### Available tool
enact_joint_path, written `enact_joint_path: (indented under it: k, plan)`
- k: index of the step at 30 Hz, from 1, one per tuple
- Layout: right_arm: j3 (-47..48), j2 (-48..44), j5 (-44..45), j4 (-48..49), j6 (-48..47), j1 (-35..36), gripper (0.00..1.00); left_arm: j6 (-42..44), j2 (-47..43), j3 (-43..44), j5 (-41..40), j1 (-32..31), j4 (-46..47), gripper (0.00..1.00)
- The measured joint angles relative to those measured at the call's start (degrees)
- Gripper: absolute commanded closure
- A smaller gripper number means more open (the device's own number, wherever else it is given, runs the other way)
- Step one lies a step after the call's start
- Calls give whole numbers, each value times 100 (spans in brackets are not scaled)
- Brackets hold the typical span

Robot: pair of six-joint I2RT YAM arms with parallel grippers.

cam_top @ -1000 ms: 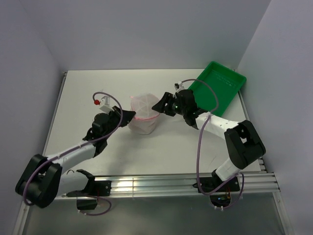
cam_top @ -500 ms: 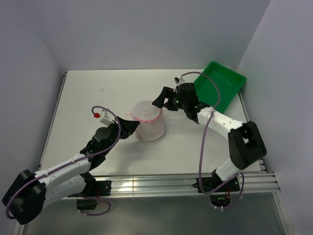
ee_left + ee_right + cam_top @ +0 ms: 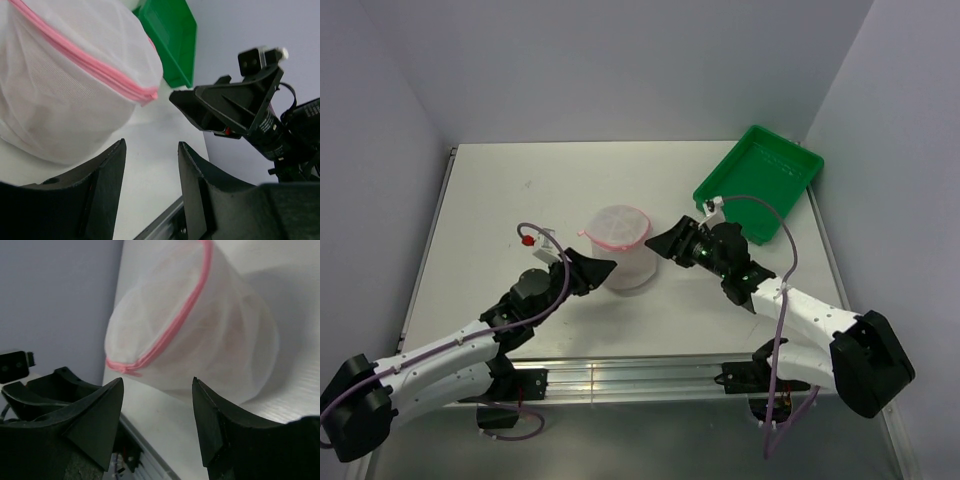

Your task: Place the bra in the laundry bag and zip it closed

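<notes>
The laundry bag (image 3: 620, 247) stands on the table as a white mesh pod, its pink zipper (image 3: 617, 242) running round the top rim and looking drawn shut. The bra is hidden; only a faint peach tint shows through the mesh (image 3: 200, 340). My left gripper (image 3: 603, 268) sits just left of the bag, a little apart from it, open and empty. In the left wrist view the left gripper (image 3: 151, 145) points past the bag (image 3: 70, 90). My right gripper (image 3: 660, 245) is close to the bag's right side, open with nothing in it. The right wrist view has the right gripper (image 3: 157, 382) facing the zipper end (image 3: 122, 367).
A green plastic tray (image 3: 760, 180) lies at the back right, against the right wall, and shows behind the bag (image 3: 172, 40). White walls close in the table on the left, back and right. A metal rail (image 3: 650, 375) runs along the near edge.
My left gripper has opened, let go of the bag's rim and drawn back toward the near edge. The right gripper lifted off, then came down to the bag's right side.
</notes>
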Motion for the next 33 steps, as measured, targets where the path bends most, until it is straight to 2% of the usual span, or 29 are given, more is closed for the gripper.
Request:
enact_joint_path:
  k: [5,12,14,21,22,24,27,31,33]
  plan:
    - [31,431,57,634,470,356,36,-7,162,197,-17,-400,-153,48]
    - [330,1215,151,892,702,356,40,48,780,505,4,-461,-48,47]
    - [345,1353,153,962,743,356,48,111,1005,678,4,-461,-22,46]
    - [367,1534,131,1143,850,352,64,343,1497,1174,0,-461,17,46]
    - [367,1534,127,1172,855,352,68,350,1545,1217,-2,-461,17,47]
    - [367,1534,120,1224,861,352,75,348,1591,1237,-13,-461,15,47]
    - [367,1534,116,1248,890,352,79,345,1615,1237,-59,-461,9,47]
    - [367,1534,105,1298,901,352,93,350,1639,1237,-120,-461,11,48]
    - [367,1534,101,1322,898,352,97,363,1690,1237,-149,-461,9,48]
